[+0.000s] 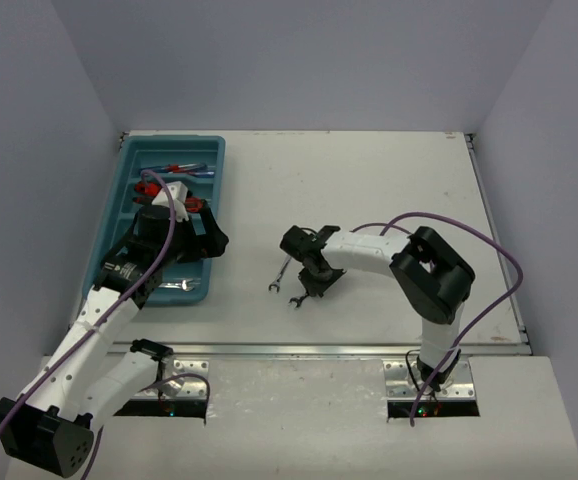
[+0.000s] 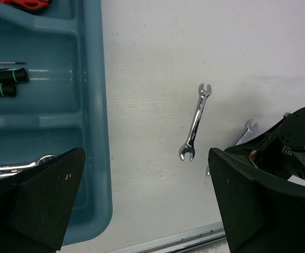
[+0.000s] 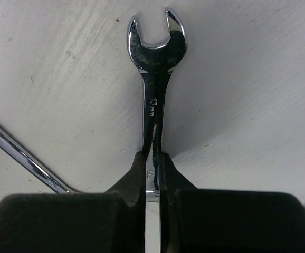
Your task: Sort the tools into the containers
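From above, you see the blue tray (image 1: pixel 117 222) at the left of the surface (image 1: pixel 389 190). The left pincer (image 1: pixel 174 250) hangs over the tray. The right pincer (image 1: pixel 307 288) is down at a wrench (image 1: pixel 296 299) near the middle, with a second wrench (image 1: pixel 279 272) just beside it. In your left wrist view, the left pincer stands wide open and holds nothing. Black-green screwdrivers (image 2: pixel 5 83) lie in one tray compartment, and a third wrench (image 2: pixel 12 168) lies in the next. In your right wrist view, the right pincer is clamped tight on the wrench's shank, and the open-ended head sticks out beyond the fingertips.
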`<state>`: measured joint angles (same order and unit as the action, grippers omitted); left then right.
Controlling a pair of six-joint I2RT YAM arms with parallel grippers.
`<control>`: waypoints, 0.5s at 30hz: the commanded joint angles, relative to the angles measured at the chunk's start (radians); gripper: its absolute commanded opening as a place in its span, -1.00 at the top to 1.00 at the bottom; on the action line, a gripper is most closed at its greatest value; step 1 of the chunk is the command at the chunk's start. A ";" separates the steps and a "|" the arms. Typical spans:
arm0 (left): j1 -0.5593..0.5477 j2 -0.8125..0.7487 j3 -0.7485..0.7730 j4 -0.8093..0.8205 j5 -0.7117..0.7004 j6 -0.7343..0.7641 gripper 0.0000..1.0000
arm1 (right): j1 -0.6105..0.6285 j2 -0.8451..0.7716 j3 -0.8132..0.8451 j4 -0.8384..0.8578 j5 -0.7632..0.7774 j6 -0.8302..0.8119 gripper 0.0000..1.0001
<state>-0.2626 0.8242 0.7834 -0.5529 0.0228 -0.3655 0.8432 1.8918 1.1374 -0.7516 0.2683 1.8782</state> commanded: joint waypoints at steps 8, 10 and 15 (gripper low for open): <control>-0.002 -0.069 0.031 0.067 0.071 -0.031 -1.00 | 0.003 -0.299 -0.184 0.197 0.237 -0.416 1.00; -0.001 -0.048 0.030 0.095 0.137 -0.059 -1.00 | 0.003 -0.354 -0.197 0.257 0.238 -0.538 1.00; -0.001 -0.061 -0.050 0.284 0.277 -0.200 -1.00 | 0.002 -0.457 -0.224 0.434 0.148 -0.850 1.00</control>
<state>-0.2626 0.7891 0.7797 -0.4745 0.1512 -0.4333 0.8467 1.5242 0.9280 -0.5295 0.4324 1.3434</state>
